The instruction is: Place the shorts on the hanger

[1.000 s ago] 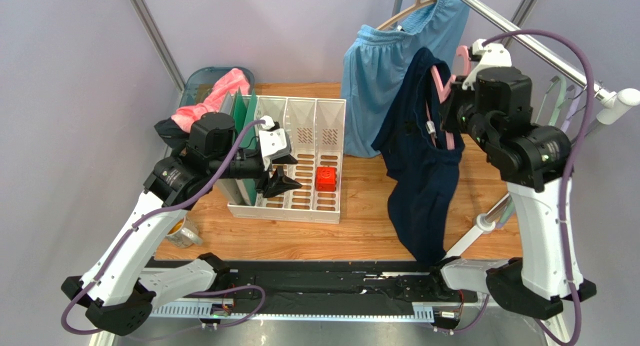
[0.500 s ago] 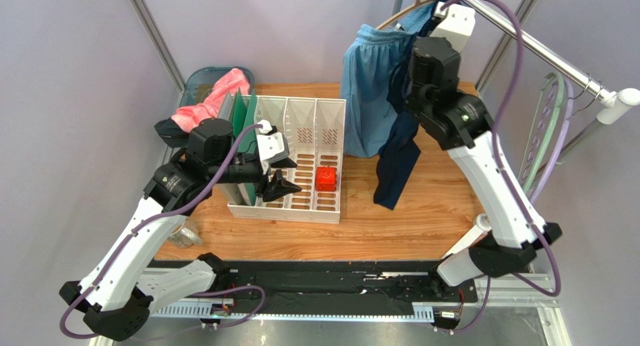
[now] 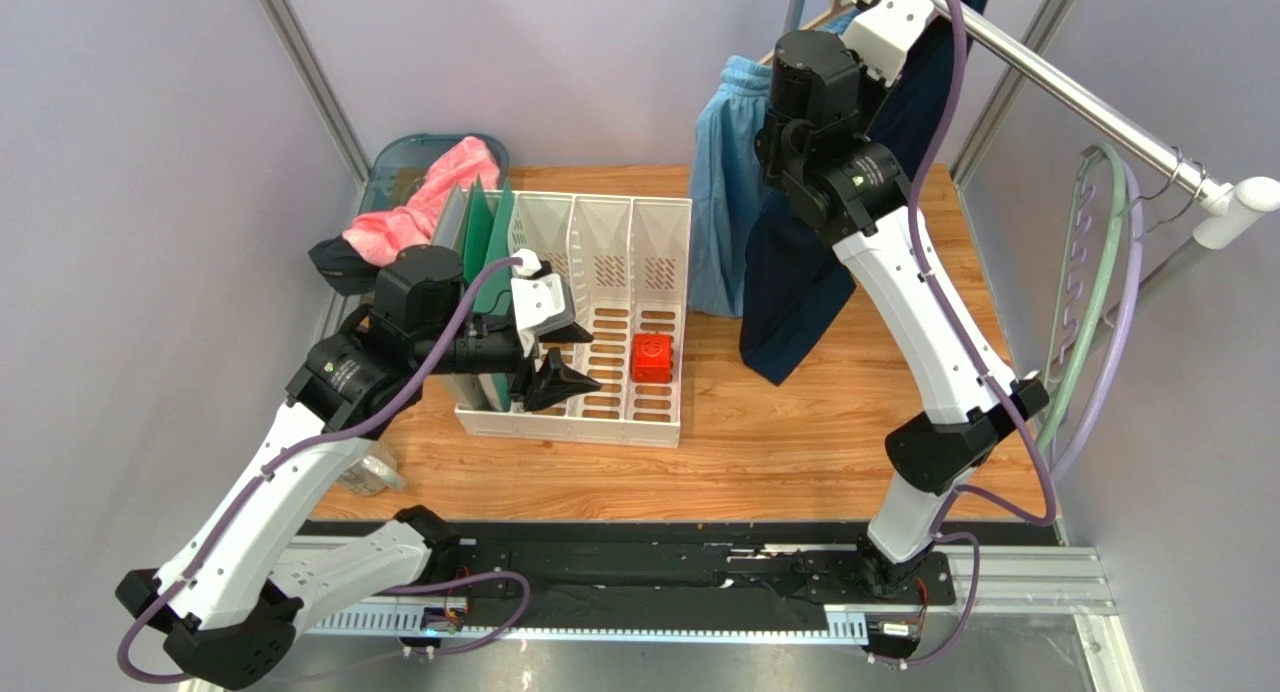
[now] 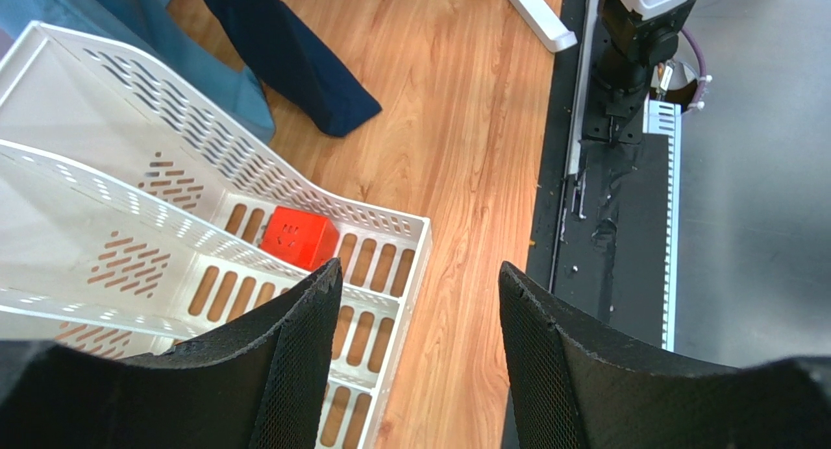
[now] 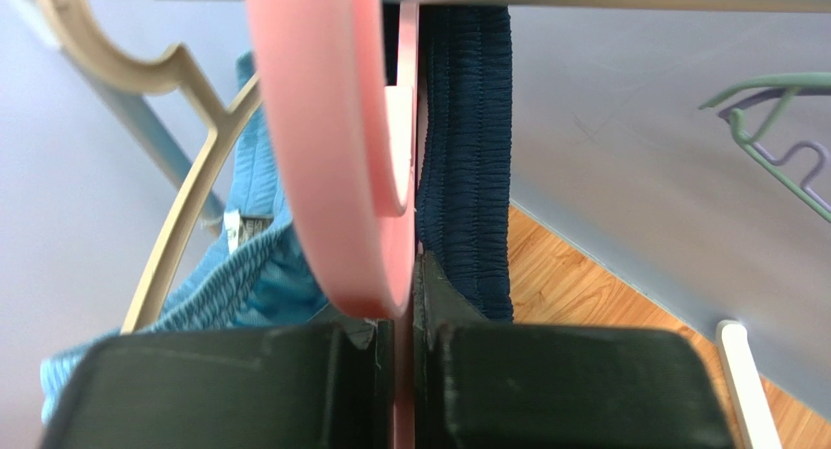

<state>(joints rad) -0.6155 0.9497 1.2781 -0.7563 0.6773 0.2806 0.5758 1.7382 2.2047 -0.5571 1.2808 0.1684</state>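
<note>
I am bringing the right arm from the right side of the frame up to the top centre, and it is now reaching the metal rail [image 3: 1082, 104]. The right fingers [image 5: 244, 371] are staying fully closed on the stem of the pink hanger [image 5: 327, 157]. In the right wrist view the hook is rising in front of the camera to rail level. I cannot tell whether the hook is already seated over the rail or only meeting it.

The shorts [image 3: 784, 295] are travelling with the hanger. A second ago they were trailing low at the right centre of the overhead view. Now they are hanging in the upper centre, just beside the light blue shorts [image 3: 721, 160], with the lower hem above the counter [image 3: 781, 437]. In the right wrist view the navy waistband is lying just right of the hook, and the wooden hanger [image 5: 176, 230] is showing at the left.

The left fingers [image 4: 293, 361] are not moving. They are standing partly open, holding nothing, over the white tray [image 3: 669, 227] at left centre, near the red block [image 4: 297, 237].

Judgement: the shorts appear to be on the hanger already, so the operation is entering its last phase, hanging on the rail. I am treating hook engagement as the item to verify before releasing.
</note>
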